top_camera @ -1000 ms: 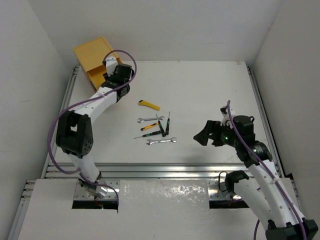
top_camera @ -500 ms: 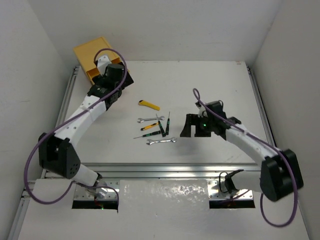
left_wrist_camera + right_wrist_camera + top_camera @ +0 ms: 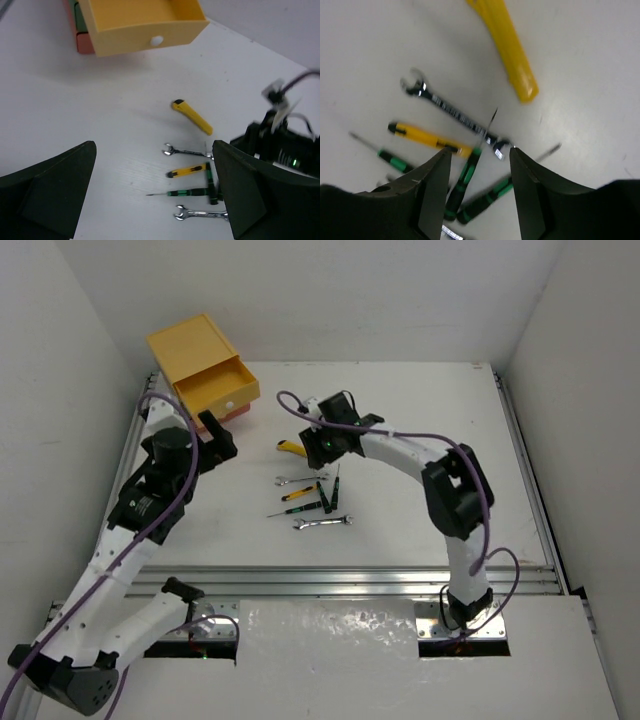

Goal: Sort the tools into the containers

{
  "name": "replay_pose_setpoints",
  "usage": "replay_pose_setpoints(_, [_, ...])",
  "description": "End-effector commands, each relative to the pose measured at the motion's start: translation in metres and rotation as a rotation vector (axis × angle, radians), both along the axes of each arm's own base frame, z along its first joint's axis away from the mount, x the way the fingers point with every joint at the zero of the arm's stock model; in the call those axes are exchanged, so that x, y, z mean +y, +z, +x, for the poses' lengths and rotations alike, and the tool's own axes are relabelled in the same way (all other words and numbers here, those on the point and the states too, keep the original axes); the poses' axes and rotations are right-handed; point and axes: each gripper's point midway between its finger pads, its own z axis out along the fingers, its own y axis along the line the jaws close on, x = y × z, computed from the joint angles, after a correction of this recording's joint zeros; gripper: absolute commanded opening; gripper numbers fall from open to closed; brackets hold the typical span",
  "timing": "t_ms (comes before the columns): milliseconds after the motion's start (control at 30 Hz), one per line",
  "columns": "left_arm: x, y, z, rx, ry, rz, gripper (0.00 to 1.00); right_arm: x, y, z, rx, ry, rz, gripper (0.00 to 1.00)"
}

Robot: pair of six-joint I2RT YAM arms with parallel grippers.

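Two robot arms work a white table strewn with small hand tools. The right tool hovers with its fingers spread and nothing between them, directly over a slim screwdriver with a green-and-black handle. A flat silver open-end wrench and a small orange-yellow utility knife lie just beyond its tips, with a smooth yellow plastic utility knife further ahead. The left tool, spread wider and also empty, faces the cluster from well apart, with the pulled-out yellow box drawer and its white knob ahead to its left. The screwdrivers look light, stiff and liable to roll, best pinched across the thicker handle. The thin steel wrench, lying flush, looks slippery and hard to get under. The larger knife offers a broad, rigid body to clamp mid-length.
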Motion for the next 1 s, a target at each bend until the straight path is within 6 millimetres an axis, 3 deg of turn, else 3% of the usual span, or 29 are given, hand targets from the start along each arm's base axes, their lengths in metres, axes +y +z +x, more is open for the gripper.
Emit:
replay_pose_setpoints(0, [0.004,-0.038,-0.015,0.07,-0.034,0.072,1.0,0.022,0.013,0.051,-0.131,0.097,-0.035,0.52])
replay_pose_setpoints(33, [0.0,-0.044,-0.017,0.076,-0.059,0.064,1.0,0.023,-0.023,0.048,-0.052,0.122,-0.079,0.52])
replay_pose_setpoints(67, [-0.001,-0.051,-0.019,0.091,-0.069,0.064,1.0,0.035,-0.006,0.07,-0.115,0.141,-0.071,0.52])
replay_pose_setpoints(167, [-0.006,-0.058,-0.021,0.115,-0.103,0.068,1.0,0.045,-0.025,0.088,-0.112,0.161,-0.098,0.57])
replay_pose_setpoints(367, [-0.013,-0.054,-0.02,0.089,-0.142,0.059,1.0,0.05,-0.057,0.09,-0.09,0.219,-0.106,0.55])
replay_pose_setpoints(467, [-0.016,-0.054,-0.02,0.088,-0.16,0.054,1.0,0.05,-0.069,0.083,-0.062,0.258,-0.117,0.41])
replay_pose_setpoints(567, [-0.016,-0.052,-0.021,0.081,-0.161,0.047,1.0,0.046,-0.073,0.073,-0.031,0.277,-0.121,0.18])
replay_pose_setpoints(633, [-0.019,-0.048,-0.021,0.067,-0.171,0.032,1.0,0.042,-0.064,0.071,-0.056,0.27,-0.114,0.07])
replay_pose_setpoints(700, [-0.026,-0.043,-0.02,0.055,-0.19,-0.008,1.0,0.042,-0.047,0.072,-0.093,0.247,-0.096,0.03])
replay_pose_setpoints(767, [-0.039,-0.039,-0.017,0.049,-0.218,-0.084,1.0,0.042,-0.011,0.076,-0.17,0.213,-0.053,0.0])
replay_pose_setpoints(800, [-0.044,-0.039,-0.015,0.048,-0.228,-0.11,1.0,0.044,0.022,0.077,-0.228,0.199,-0.016,0.0])
replay_pose_setpoints(933, [-0.068,-0.029,-0.002,-0.02,-0.272,-0.26,1.0,0.046,0.071,0.07,-0.323,0.183,0.077,0.0])
replay_pose_setpoints(967, [-0.072,-0.027,0.0,-0.024,-0.284,-0.276,1.0,0.044,0.073,0.071,-0.334,0.175,0.073,0.0])
